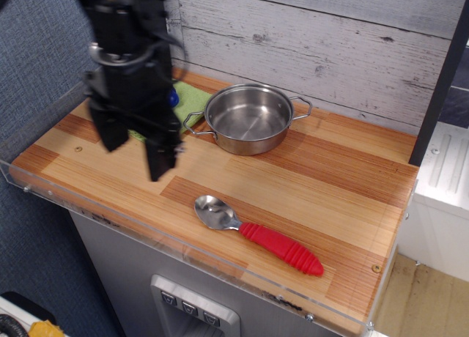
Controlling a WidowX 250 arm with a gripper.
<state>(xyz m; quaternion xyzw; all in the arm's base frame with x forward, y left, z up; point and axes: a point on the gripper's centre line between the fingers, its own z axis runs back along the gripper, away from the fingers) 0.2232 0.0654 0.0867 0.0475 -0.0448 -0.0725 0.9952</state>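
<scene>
My black gripper (pixel 135 152) hangs above the left part of the wooden counter (pixel 308 183), its two fingers spread apart with nothing between them. Behind it lies a green cloth (pixel 192 99), partly hidden by the arm, with a small blue object (pixel 173 97) peeking out at the arm's edge. A steel pot (pixel 248 119) with two handles stands empty to the right of the gripper. A spoon with a red handle (pixel 256 234) lies flat near the front edge, bowl toward the left, well to the right of and below the fingers.
A clear plastic lip (pixel 183 242) runs along the counter's front and left edges. A grey plank wall (pixel 330 44) rises behind the pot. A dark post (pixel 440 80) stands at the right rear corner.
</scene>
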